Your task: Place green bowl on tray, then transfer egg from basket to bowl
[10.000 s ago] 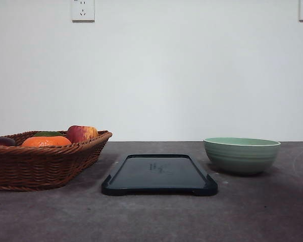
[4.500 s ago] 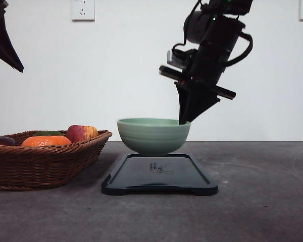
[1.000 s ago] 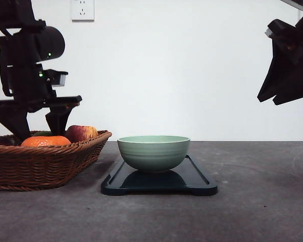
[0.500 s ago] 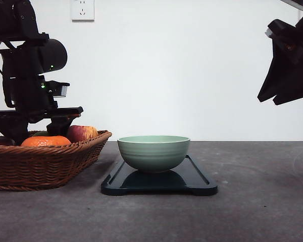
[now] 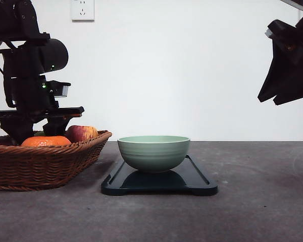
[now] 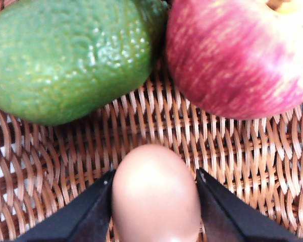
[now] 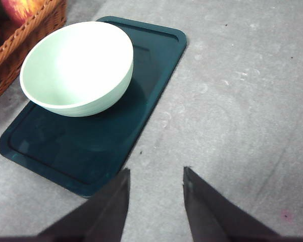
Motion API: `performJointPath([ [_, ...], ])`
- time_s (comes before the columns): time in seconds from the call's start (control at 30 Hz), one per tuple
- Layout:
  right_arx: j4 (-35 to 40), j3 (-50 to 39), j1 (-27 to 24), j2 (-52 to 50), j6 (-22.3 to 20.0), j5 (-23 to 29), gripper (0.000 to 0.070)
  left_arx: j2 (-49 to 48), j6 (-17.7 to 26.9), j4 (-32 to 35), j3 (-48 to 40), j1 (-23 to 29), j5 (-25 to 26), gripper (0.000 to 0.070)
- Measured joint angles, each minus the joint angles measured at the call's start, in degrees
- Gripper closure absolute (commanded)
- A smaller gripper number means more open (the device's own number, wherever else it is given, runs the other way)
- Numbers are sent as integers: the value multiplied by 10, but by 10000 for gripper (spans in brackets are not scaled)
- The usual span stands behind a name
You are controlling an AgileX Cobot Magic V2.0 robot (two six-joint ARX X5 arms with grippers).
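Note:
The green bowl (image 5: 153,151) stands upright on the dark tray (image 5: 192,184) in the middle of the table; in the right wrist view the bowl (image 7: 76,65) is empty and sits toward the basket end of the tray (image 7: 91,151). My left gripper (image 5: 36,132) reaches down into the wicker basket (image 5: 40,164). In the left wrist view my left gripper (image 6: 154,201) has a finger pressed against each side of the reddish-brown egg (image 6: 155,194), which lies on the basket floor (image 6: 156,126). My right gripper (image 5: 272,102) hangs high at the right, and in its wrist view the right gripper (image 7: 156,171) is open with nothing in it.
A red-yellow apple (image 6: 242,55) and a green fruit (image 6: 65,55) lie just beyond the egg in the basket. An orange fruit (image 5: 45,141) and the apple (image 5: 81,133) show above the basket rim. Bare grey table lies right of the tray.
The right arm carried the bowl from the table's right onto the tray, then rose away. In the last second the left gripper closed on the egg in the basket.

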Motion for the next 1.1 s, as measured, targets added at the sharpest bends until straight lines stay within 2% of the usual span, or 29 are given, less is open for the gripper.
performJointPath([
  [0.3,0,0,0,0,0,0,504,-24,0,-41,12,0,0,442],
  [0.5,0,0,0,0,0,0,504,-117,0,-39,12,-5,0,441],
  [0.6,0,0,0,0,0,0,504,-160,1,-32,13,-16,17,441],
  [0.8,0,0,0,0,0,0,504,-203,1,48,14,-55,94,442],
  [1.1,0,0,0,0,-1,0,504,-158,2,125,14,-133,101,442],
])
